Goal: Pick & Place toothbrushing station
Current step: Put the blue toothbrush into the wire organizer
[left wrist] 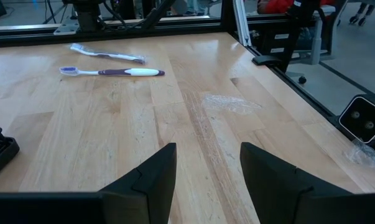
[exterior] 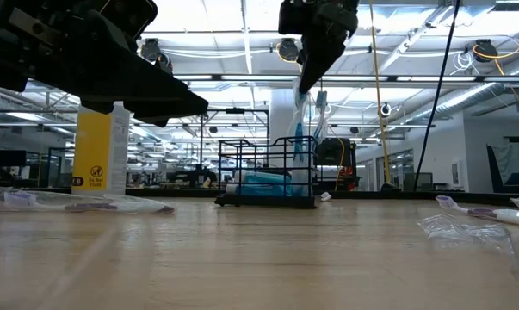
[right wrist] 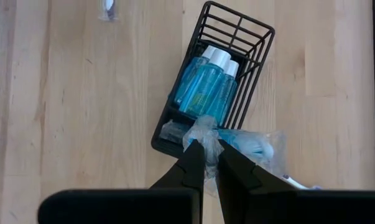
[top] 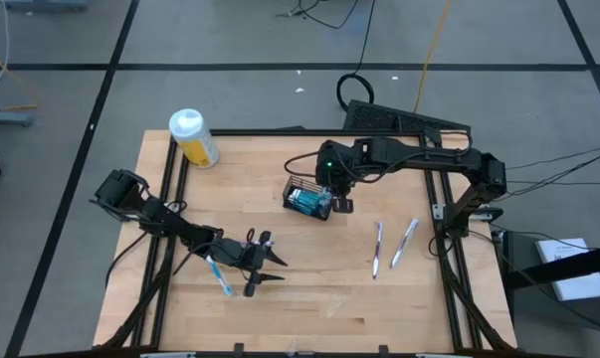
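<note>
My right fingers pinch a wrapped toothbrush over the basket.

At the table's (top: 309,288) left, pale wood planks, my left gripper (top: 263,265) hovers low with its fingers apart, holding nothing, just beside a toothbrush (top: 220,275) lying flat. Behind it stands a yellow bottle (top: 194,137) with a white cap. Mid-table sits the black wire basket (right wrist: 237,43), a small rectangular cage with teal tubes (right wrist: 206,84) lying inside. My right gripper (right wrist: 211,158) is directly above it, fingers together on crinkly clear plastic around a toothbrush. Farther right, two slim toothbrushes (top: 392,245) lie side by side.
</note>
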### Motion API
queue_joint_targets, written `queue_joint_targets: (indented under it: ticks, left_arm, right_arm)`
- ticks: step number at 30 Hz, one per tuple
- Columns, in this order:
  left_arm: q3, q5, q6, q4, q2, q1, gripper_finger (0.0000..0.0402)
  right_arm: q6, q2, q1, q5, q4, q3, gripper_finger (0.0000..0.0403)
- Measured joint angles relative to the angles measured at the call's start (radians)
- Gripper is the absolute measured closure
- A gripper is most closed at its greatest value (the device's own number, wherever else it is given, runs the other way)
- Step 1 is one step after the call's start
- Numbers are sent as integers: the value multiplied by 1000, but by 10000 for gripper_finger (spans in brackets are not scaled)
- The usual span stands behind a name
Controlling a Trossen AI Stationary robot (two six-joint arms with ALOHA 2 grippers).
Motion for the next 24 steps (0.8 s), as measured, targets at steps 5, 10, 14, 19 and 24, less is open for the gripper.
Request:
queue_joint_targets:
  ticks: [5,10,14,19,24]
  left_arm:
    - [0,0,0,0,0,0,220]
    - [0,0,0,0,0,0,220]
    - [0,0,0,0,0,0,220]
    - [0,0,0,0,0,0,220]
    - [0,0,1,0,0,0,220]
  right_arm:
    - [19,3,2,31,-2,-2,360]
    - [26,5,2,47,-17,-4,312]
    - [39,5,2,94,-18,-4,285]
    - [52,1,2,102,-21,-4,254]
    - [57,0,7,105,-29,-4,228]
